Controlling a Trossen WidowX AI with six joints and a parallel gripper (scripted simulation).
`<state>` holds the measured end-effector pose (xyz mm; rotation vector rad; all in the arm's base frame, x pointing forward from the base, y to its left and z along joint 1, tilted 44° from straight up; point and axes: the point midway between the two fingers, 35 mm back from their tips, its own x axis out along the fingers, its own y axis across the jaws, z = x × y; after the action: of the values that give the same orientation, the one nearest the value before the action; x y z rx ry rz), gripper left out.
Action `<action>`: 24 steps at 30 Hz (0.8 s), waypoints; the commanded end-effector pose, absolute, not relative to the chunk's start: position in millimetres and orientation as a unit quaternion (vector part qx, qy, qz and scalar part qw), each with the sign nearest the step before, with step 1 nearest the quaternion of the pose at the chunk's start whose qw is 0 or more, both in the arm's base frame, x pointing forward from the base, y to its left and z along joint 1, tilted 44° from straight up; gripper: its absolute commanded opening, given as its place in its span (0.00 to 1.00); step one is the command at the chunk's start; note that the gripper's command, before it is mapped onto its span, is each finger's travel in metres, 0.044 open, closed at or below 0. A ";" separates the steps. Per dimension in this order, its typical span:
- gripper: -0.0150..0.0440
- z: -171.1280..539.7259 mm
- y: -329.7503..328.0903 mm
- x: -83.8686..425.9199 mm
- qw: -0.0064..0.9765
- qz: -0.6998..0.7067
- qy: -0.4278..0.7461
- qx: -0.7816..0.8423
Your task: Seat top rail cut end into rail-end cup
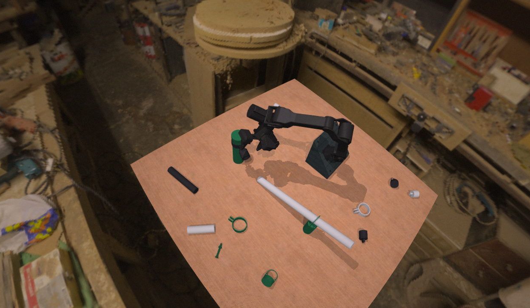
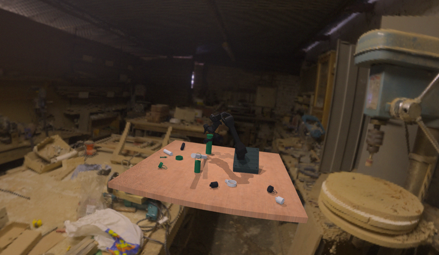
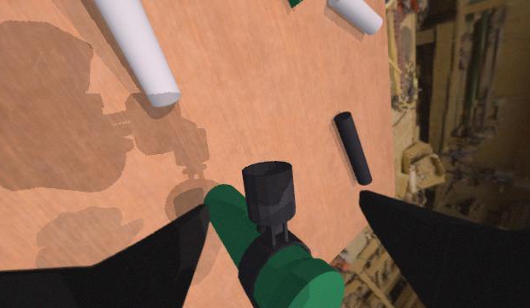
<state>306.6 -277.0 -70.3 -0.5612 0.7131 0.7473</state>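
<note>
The white top rail [image 1: 290,201] [image 3: 137,47] runs through the green loop cap on the small post [image 1: 309,227] [image 2: 197,166]. Its cut end [image 1: 260,179] [image 3: 165,99] is free, apart from the black rail-end cup [image 1: 244,154] [image 3: 270,192]. The cup hangs on the black brace band [image 3: 250,265], just below the cap of the green big post [image 1: 238,156] [image 2: 209,146]. Its mouth faces the rail's side, and the rail end lies to its left in the wrist view. My gripper [image 3: 284,204] is open and empty, its fingers spread either side of the post top and cup.
A black tube [image 1: 182,179] [image 3: 354,151] and a short white tube [image 1: 201,229] lie beyond the post. A green ring band [image 1: 234,229], a green bolt [image 1: 218,250] and a spare green loop cap [image 1: 268,279] lie farther forward. Small white and black fittings lie on the right.
</note>
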 end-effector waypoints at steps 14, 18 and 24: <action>1.00 -89.8 -265.5 313.7 0.832 0.355 0.339 -0.259; 1.00 -94.7 -262.9 317.4 0.832 0.355 0.339 -0.260; 1.00 -101.9 -258.9 322.7 0.832 0.355 0.339 -0.260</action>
<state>321.0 -265.2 -92.1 -0.5662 0.7140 0.7444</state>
